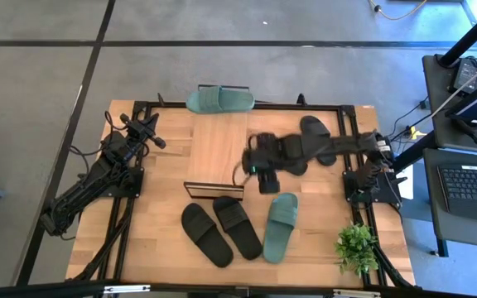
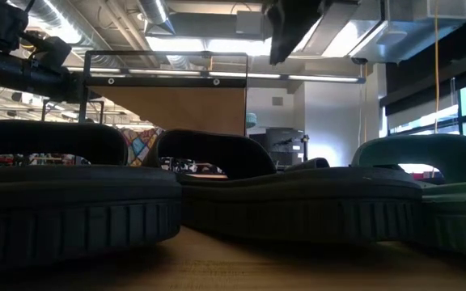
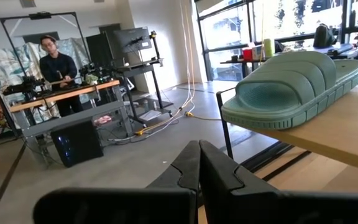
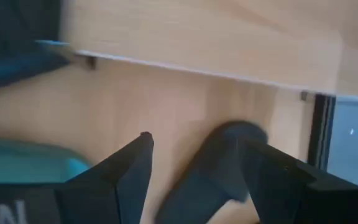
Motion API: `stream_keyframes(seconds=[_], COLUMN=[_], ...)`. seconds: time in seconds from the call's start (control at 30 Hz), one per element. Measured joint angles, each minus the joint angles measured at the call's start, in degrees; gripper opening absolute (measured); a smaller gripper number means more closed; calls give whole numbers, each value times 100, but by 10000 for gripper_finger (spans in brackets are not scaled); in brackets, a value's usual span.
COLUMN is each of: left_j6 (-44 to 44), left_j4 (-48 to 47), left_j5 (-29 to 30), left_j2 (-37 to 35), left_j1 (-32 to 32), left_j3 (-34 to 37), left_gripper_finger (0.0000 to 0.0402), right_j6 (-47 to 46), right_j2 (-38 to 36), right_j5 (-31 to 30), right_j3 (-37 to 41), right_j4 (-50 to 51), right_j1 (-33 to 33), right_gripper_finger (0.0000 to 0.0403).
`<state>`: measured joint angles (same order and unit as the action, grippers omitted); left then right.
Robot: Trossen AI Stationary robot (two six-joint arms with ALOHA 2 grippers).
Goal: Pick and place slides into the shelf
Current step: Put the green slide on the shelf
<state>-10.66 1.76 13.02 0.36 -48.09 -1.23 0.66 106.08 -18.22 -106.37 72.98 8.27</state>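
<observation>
The right gripper (image 1: 267,184) is hovering with its fingers spread and holding nothing, just beside the low light-wood shelf on thin black frame (image 1: 218,149), above the tabletop near a sage green rubbery slide (image 1: 281,225). Two matte black slides (image 1: 222,229) are lying in front of the shelf; another green slide (image 1: 220,99) is sitting on the shelf's far end. The left gripper (image 1: 151,132) is waiting at the table's left with fingers pressed together

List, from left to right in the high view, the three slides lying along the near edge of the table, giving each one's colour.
black slide → second black slide → sage green slide.
</observation>
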Motion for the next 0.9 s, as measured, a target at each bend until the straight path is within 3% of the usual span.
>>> stream_keyframes(seconds=[0.37, 0.57, 0.9], left_j6=[-4, -4, 0], left_j4=[0, -2, -2], left_j5=[0, 0, 0], left_j2=[0, 0, 1], left_j1=[-1, -1, 1], left_j3=[0, 0, 0], left_gripper_finger=[0, 0, 0], right_j6=[-2478, -3514, -4142], right_j2=[0, 37, 653], right_j5=[-1374, -1532, -1351], right_j3=[1, 0, 1], right_j4=[275, 274, 310], right_j1=[1930, 2434, 2654], right_gripper_finger=[233, 233, 233])
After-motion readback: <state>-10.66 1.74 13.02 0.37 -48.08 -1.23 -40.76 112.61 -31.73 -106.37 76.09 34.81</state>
